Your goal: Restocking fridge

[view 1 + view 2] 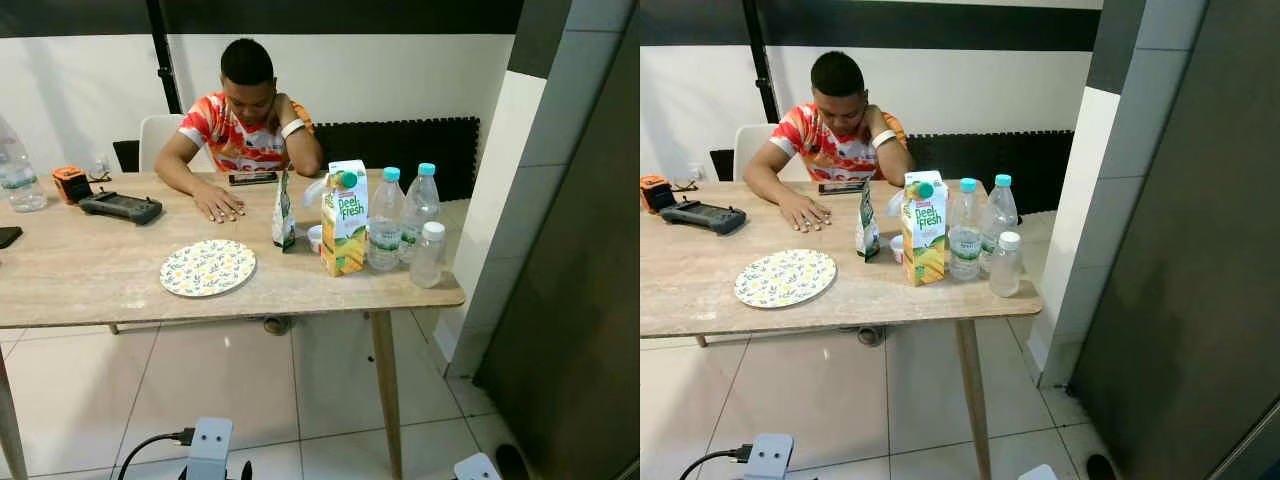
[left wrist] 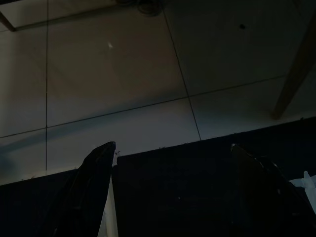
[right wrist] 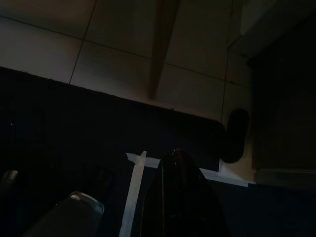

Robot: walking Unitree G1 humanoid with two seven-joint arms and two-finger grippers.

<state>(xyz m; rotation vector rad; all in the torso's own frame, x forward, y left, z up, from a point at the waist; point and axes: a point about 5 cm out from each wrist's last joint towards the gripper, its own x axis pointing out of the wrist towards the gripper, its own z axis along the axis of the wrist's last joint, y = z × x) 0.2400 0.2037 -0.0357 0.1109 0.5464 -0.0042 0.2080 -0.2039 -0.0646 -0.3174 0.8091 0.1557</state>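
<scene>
An orange-juice carton [image 1: 345, 220] stands near the right end of the wooden table [image 1: 100, 285]. Two blue-capped water bottles [image 1: 386, 222] and a smaller white-capped bottle [image 1: 428, 256] stand just right of it. To the carton's left are a small snack pouch [image 1: 284, 215] and a little white cup [image 1: 315, 238]. Both arms hang low in front of the table. In the dim left wrist view my left gripper [image 2: 173, 195] is open over floor tiles, holding nothing. In the right wrist view my right gripper [image 3: 178, 197] shows as one black point above a dark mat, shut and empty.
A person [image 1: 245, 120] sits at the far side, one hand flat on the table by a phone [image 1: 252, 178]. A patterned plate [image 1: 208, 267], a black controller [image 1: 120, 207] and an orange device [image 1: 72, 184] lie further left. A tall dark grey panel [image 1: 1180, 250] rises on the right.
</scene>
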